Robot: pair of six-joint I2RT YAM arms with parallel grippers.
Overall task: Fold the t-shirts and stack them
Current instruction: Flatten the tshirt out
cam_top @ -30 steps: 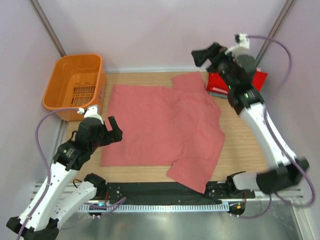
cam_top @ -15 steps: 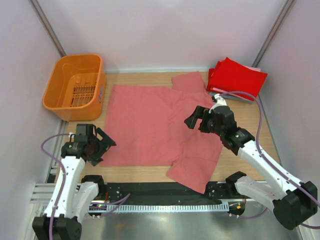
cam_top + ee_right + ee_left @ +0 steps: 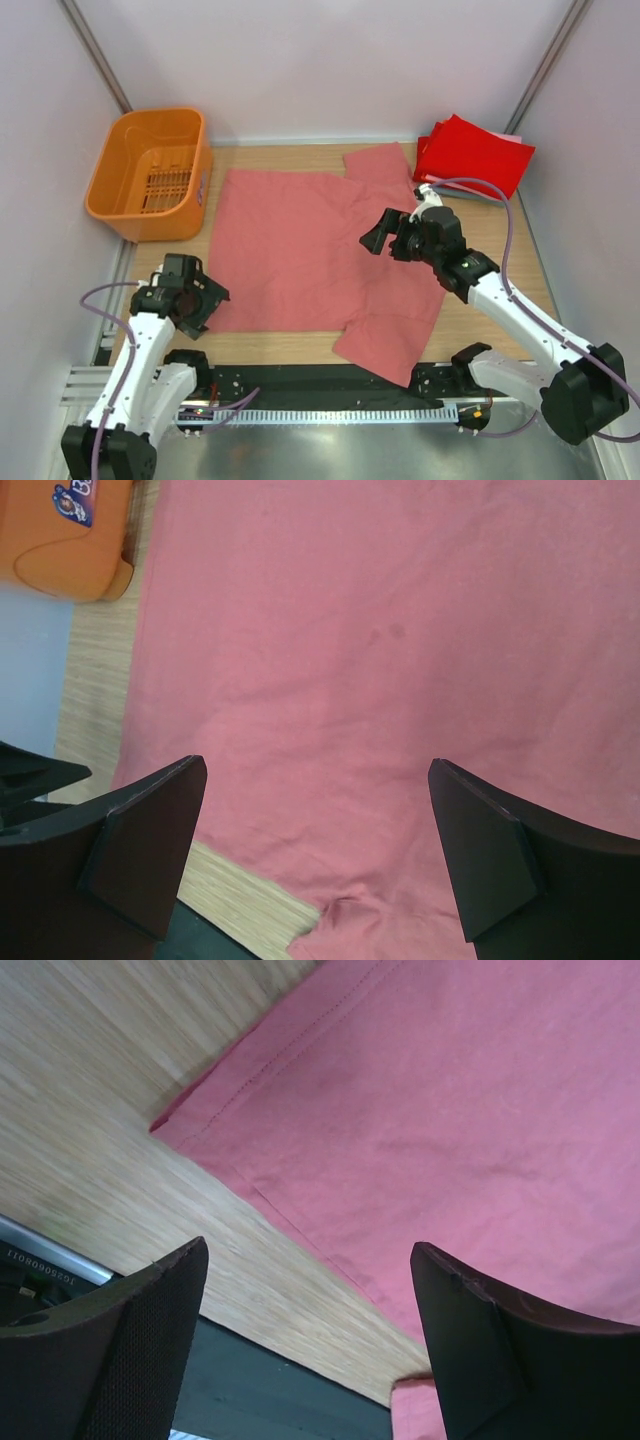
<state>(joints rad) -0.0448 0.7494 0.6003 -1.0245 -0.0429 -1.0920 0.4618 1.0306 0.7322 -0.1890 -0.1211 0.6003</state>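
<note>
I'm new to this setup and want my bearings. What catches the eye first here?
The large salmon-pink shirt spread flat over the middle of the table dominates the scene. A bright red shirt lies in the far right corner, and an orange basket sits at the far left. Both grippers are open: the left gripper is by the pink shirt's near-left corner, and the right gripper is over its right half.

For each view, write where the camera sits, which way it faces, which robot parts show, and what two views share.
Top external: above, behind the bases, looking down at the table; both arms, left gripper and right gripper show.
Left wrist: on that wrist, facing down at the pink shirt's corner; open fingers show.
Right wrist: facing down over the shirt; open fingers show.
Shared: orange basket, top and right wrist.
</note>
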